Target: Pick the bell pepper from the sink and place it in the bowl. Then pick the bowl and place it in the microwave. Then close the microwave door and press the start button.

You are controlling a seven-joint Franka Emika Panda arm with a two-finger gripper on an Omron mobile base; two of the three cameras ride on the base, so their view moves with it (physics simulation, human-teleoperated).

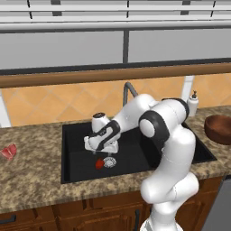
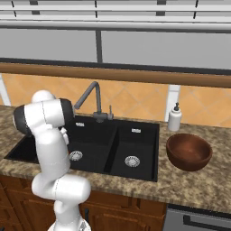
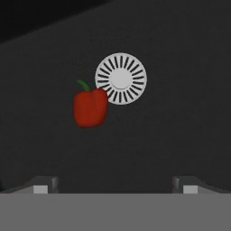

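Note:
The bright red bell pepper [image 3: 90,107] with a green stem lies on the floor of the black sink [image 1: 135,153], touching the left edge of the silver drain ring [image 3: 121,78]. In the left base view the bell pepper [image 1: 99,164] sits just below my gripper [image 1: 104,151], which points down into the wide basin. My gripper [image 3: 115,186] is open, its fingertips [image 3: 43,185] spread wide above the sink floor with nothing between them. The dark brown bowl [image 2: 188,151] stands upright on the counter right of the sink [image 2: 135,144]. The microwave and its door are out of view.
A grey bent-neck faucet [image 2: 90,97] rises behind the basins. A white soap bottle [image 2: 174,118] stands behind the bowl [image 1: 219,128]. A flat pinkish-red thing [image 1: 9,151] lies on the granite counter far left. The narrow basin has its own drain [image 2: 131,160].

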